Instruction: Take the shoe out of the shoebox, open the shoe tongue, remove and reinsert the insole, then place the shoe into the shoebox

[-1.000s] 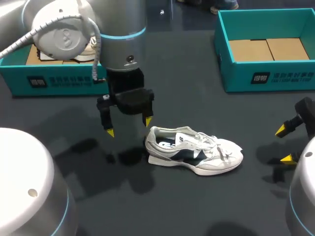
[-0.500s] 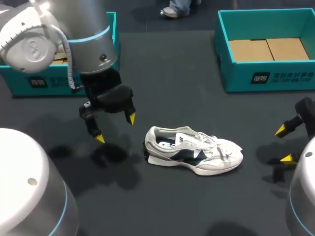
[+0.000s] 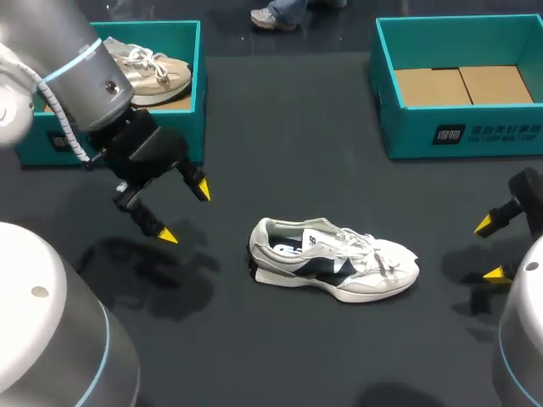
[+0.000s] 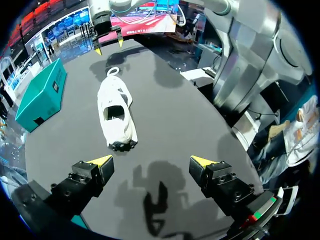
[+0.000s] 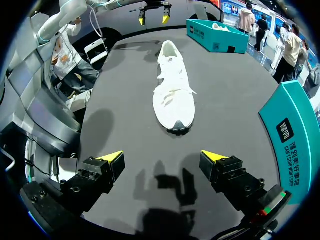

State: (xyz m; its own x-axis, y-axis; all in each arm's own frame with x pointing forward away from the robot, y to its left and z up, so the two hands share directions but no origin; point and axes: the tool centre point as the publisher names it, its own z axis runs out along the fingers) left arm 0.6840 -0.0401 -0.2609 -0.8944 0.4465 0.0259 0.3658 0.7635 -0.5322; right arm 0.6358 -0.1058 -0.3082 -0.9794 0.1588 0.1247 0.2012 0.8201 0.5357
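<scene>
Shoe [image 3: 335, 267], white with a dark side panel, stands on its sole on the dark desk [image 3: 322, 170], outside both boxes. Its heel points toward the left arm's side and its toe toward the right arm's side, with the opening facing up and white laces across the top. On the heel side of the shoe, well apart from it, the left tool [image 3: 185, 212] hangs above the desk with its yellow-tipped fingers spread wide and nothing between them; its shadow falls on the desk beneath. In the left wrist view the shoe [image 4: 116, 117] lies ahead of those spread fingers, heel nearest. On the toe side of the shoe, also well apart, the right tool [image 3: 489, 248] is likewise wide open and empty, and in the right wrist view the shoe [image 5: 175, 90] lies ahead of it, toe nearest. Farther back, beyond the heel side of the shoe, a teal shoebox [image 3: 193, 93] stands open with a second shoe [image 3: 153, 72], pale with white laces, lying inside it. Beyond the toe side of the shoe, another shoebox [image 3: 462, 134] of the same teal stands open, showing only its brown cardboard floor [image 3: 462, 85].
</scene>
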